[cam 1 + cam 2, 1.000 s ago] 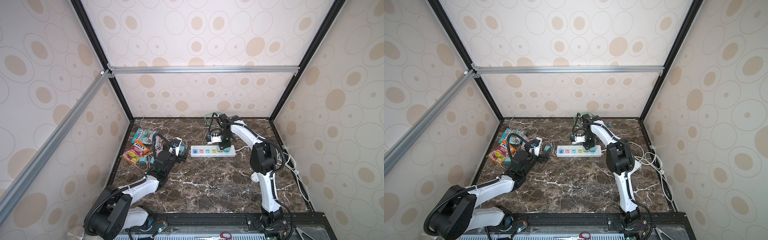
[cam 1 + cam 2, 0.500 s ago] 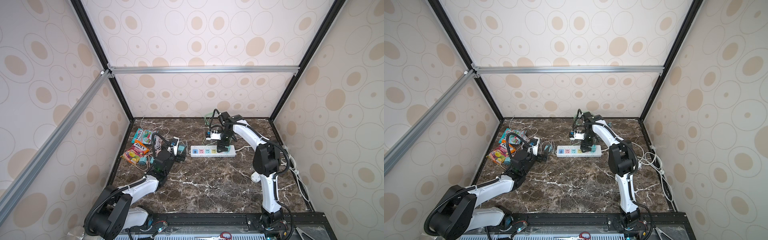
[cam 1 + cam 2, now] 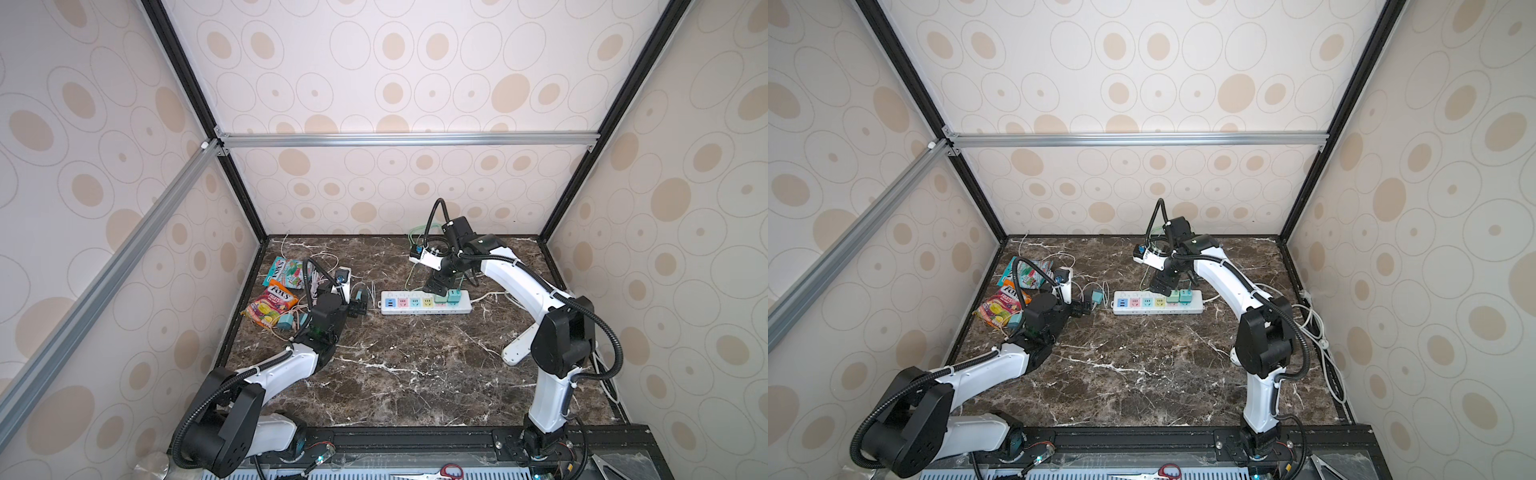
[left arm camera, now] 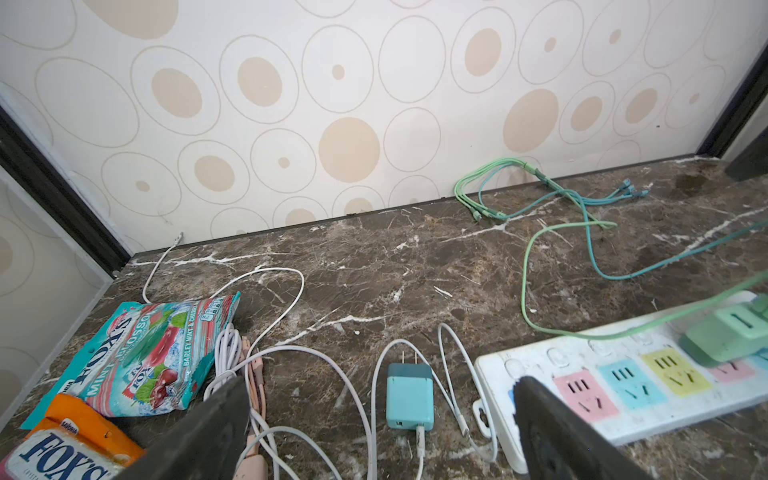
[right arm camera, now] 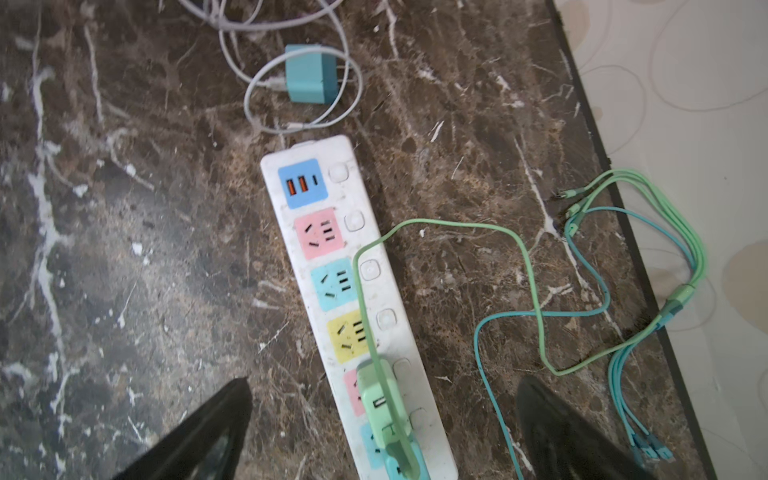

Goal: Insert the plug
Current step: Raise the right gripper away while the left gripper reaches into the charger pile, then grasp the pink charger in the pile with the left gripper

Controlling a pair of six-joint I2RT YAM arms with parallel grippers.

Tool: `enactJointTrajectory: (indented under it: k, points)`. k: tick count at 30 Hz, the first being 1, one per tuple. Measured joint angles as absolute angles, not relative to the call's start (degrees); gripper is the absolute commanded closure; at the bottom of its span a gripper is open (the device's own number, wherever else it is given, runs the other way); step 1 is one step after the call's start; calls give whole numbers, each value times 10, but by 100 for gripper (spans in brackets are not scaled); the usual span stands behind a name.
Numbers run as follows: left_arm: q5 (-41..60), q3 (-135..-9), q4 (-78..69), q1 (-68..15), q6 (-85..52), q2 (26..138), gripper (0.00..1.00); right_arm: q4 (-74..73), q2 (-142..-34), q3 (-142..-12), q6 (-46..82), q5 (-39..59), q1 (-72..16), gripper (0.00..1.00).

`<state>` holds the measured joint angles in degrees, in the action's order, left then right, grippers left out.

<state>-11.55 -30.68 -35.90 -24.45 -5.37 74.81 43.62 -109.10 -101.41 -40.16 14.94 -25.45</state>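
A white power strip with coloured sockets lies at mid-table. A light green plug sits in a socket near its right end, with a teal plug in the socket beside it. My right gripper hovers open well above the table, clear of the green plug. A loose teal plug lies flat on the marble left of the strip. My left gripper is open, well above the table, with nothing between its fingers.
Two candy bags and tangled white cables lie at the left wall. A green-teal multi-head cable trails to the back wall. Another teal plug lies by the bags. Scissors rest at the front rail.
My right gripper has opened, let go of the green plug in the strip and risen well clear. The left arm has barely moved.
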Motion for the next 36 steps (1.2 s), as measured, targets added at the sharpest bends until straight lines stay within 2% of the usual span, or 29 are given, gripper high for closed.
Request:
enactJointTrajectory:
  k: [7,14,22,24,31,36]
  points:
    - [-143,-345,-273,-237,-86,759,2,311,-1068,-968,-187,133,-255,0]
    - [-156,-381,-141,-186,-150,760,2,206,-1018,-882,27,77,-255,0]
    - [-145,-390,16,-79,-243,748,3,157,-984,-830,115,15,-255,0]
    - [-139,-392,37,-61,-255,742,7,154,-984,-828,120,3,-255,0]
    - [-104,-488,110,-30,-258,801,37,149,-984,-818,126,-23,-255,0]
    - [-95,-568,152,-28,-241,886,48,150,-979,-808,126,-43,-255,0]
